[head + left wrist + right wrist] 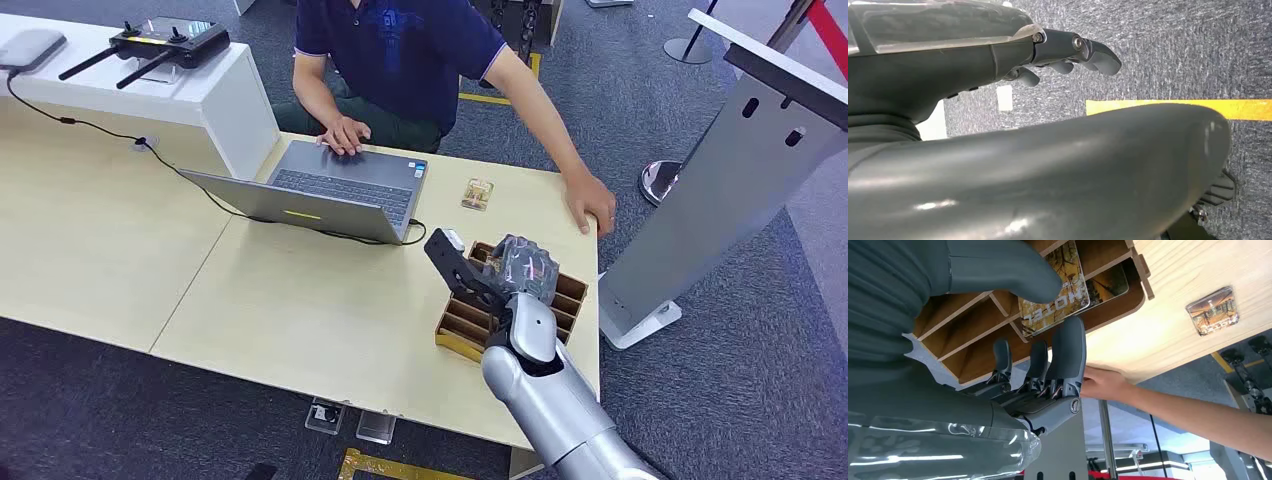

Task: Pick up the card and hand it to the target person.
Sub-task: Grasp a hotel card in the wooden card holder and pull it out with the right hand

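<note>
on the far left we see a white counter point(215, 95) with a black controller point(168, 40) on it, a cable running off onto the pale table point(300, 310). next, an open laptop point(330, 190) sits on the table, and a person point(400, 50) in a dark shirt sits behind it, one hand on the laptop's front edge, the other hand point(590, 200) resting at the table's far right edge. between laptop and that hand a loose card point(478, 193) lies flat on the table. further right, the right hand point(520, 272) hangs over the brown wooden rack point(575, 300) near the table's right edge. up close from the right wrist, a card point(1055, 292) printed "hotel" stands in a rack slot, another behind it; the thumb point(1013, 270) sits on one side and the fingers point(1068, 352) on the other, spread and gripping nothing. the left hand point(1068, 52) hangs over grey carpet with a yellow stripe point(1178, 108), fingers loosely out and holding nothing. far right stands a grey-and-white stand point(720, 170).
</note>
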You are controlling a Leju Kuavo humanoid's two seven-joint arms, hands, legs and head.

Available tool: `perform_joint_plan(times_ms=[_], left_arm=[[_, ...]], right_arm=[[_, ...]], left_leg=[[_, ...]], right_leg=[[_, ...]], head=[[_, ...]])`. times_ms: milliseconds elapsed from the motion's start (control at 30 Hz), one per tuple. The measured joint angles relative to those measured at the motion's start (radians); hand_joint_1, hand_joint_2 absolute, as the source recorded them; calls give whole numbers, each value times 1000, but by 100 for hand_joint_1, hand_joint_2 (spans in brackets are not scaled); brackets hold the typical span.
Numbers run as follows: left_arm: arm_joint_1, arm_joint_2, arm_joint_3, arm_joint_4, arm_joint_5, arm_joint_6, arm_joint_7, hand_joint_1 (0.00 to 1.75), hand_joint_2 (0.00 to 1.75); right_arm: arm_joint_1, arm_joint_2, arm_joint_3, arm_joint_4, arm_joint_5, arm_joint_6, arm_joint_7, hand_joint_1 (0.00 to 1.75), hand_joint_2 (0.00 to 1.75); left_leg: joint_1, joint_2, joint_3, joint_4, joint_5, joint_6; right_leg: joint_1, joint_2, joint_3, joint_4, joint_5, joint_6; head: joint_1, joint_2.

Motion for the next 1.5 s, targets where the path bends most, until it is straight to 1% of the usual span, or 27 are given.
perform_joint_plan(times_ms=[1500], left_arm=[[0, 0, 0, 0, 5, 6, -4, 0, 175]], right_arm=[[0, 0, 0, 0, -3, -3, -5, 175, 175]], left_leg=[[0, 0, 0, 0, 0, 0]], right_leg=[[0, 0, 0, 0, 0, 0]], head=[[0, 0]])
